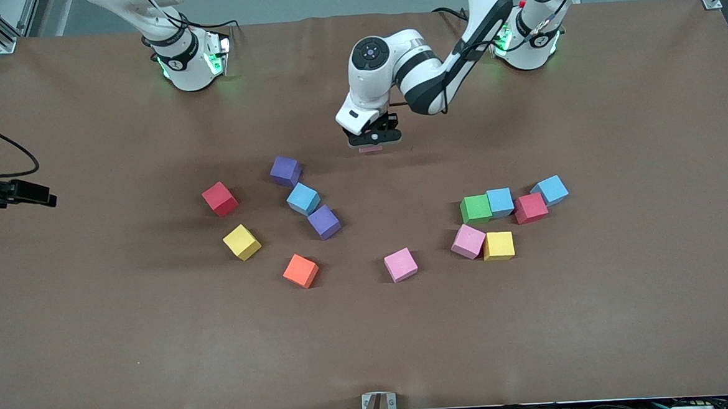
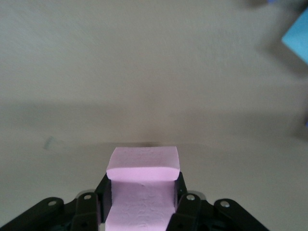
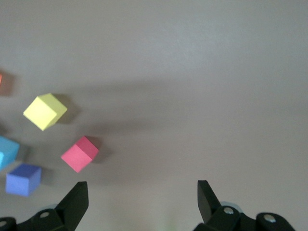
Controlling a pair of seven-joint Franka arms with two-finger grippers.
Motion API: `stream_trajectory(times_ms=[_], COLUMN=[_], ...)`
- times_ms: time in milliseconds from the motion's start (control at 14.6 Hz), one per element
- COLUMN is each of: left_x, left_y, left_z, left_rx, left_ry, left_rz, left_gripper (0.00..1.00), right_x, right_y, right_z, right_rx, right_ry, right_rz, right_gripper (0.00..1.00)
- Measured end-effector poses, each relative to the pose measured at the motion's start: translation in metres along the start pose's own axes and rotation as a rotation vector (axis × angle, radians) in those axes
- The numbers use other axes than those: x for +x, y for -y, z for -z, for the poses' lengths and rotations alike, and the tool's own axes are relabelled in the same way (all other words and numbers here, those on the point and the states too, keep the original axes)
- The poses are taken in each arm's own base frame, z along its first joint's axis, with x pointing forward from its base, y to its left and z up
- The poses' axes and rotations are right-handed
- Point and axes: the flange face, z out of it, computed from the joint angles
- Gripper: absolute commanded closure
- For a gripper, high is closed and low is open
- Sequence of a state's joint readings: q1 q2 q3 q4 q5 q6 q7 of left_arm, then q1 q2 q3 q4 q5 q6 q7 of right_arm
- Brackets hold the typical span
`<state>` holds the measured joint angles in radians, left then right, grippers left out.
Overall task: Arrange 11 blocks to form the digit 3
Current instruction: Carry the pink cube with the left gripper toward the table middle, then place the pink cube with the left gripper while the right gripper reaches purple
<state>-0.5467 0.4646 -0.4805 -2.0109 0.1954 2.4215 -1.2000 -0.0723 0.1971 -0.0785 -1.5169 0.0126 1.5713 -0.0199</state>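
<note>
Left gripper (image 1: pixel 374 143) of mine clamps 1 pink cube (image 2: pixel 143 165) over bare table, next to set down as the 3's start, while my right gripper (image 3: pixel 143 195) waits wide.

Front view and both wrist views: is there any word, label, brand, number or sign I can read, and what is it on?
No readable text in any view.
The foam cubes, such as the orange cube and the pink cube held in the left pincer, have blank faces.
The small round mark on the right arm's base is too small to read.
</note>
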Motion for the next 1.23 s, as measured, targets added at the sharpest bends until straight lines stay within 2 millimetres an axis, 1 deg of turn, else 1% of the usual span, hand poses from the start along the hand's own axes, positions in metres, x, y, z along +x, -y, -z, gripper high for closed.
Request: stream_trajectory(times_ms=[68, 137, 274, 342, 479, 616, 685, 753, 822, 890, 959, 1095, 1232], left_x=[-0.004, -0.007, -0.012, -0.013, -0.014, -0.013, -0.013, -0.013, -0.014, -0.014, -0.015, -0.013, -0.004], left_y=[-0.003, -0.005, -0.007, -0.008, -0.008, -0.008, -0.008, -0.009, -0.009, -0.01, -0.011, -0.013, -0.015], left_z=[-0.006, -0.011, -0.021, -0.024, -0.029, -0.031, -0.031, -0.031, -0.031, -0.03, -0.03, -0.027, -0.018], left_rx=[-0.003, -0.004, 0.001, 0.005, 0.013, 0.018, 0.019, 0.018, 0.017, 0.017, 0.016, 0.01, 0.006], left_ry=[0.006, 0.01, 0.003, -0.004, -0.012, -0.019, -0.021, -0.021, -0.022, -0.022, -0.023, -0.026, -0.037], left_rz=[-0.007, -0.013, -0.044, -0.061, -0.08, -0.093, -0.095, -0.095, -0.096, -0.098, -0.099, -0.098, -0.086], left_gripper=[0.66, 0.66, 0.66, 0.66, 0.65, 0.63, 0.57, 0.39, 0.13, 0.02, 0.0, 0.0, 0.0], right_x=[0.0, 0.0, -0.001, -0.001, -0.002, -0.004, -0.005, -0.007, -0.011, -0.016, -0.025, -0.048, -0.073], right_y=[0.006, 0.018, 0.052, 0.068, 0.094, 0.11, 0.116, 0.123, 0.132, 0.144, 0.159, 0.194, 0.228], right_z=[-0.002, -0.004, -0.015, -0.024, -0.047, -0.069, -0.08, -0.093, -0.105, -0.118, -0.129, -0.147, -0.161], right_rx=[0.001, 0.001, -0.008, -0.012, -0.022, -0.029, -0.031, -0.035, -0.039, -0.043, -0.042, -0.016, -0.004], right_ry=[0.003, 0.008, 0.018, 0.017, 0.027, 0.03, 0.03, 0.034, 0.038, 0.038, 0.034, 0.022, 0.021], right_rz=[-0.061, -0.106, -0.151, -0.177, -0.229, -0.265, -0.276, -0.283, -0.284, -0.28, -0.272, -0.26, -0.22], right_gripper=[0.0, 0.0, 0.0, 0.0, 0.0, 0.0, 0.0, 0.0, 0.0, 0.0, 0.0, 0.0, 0.0])
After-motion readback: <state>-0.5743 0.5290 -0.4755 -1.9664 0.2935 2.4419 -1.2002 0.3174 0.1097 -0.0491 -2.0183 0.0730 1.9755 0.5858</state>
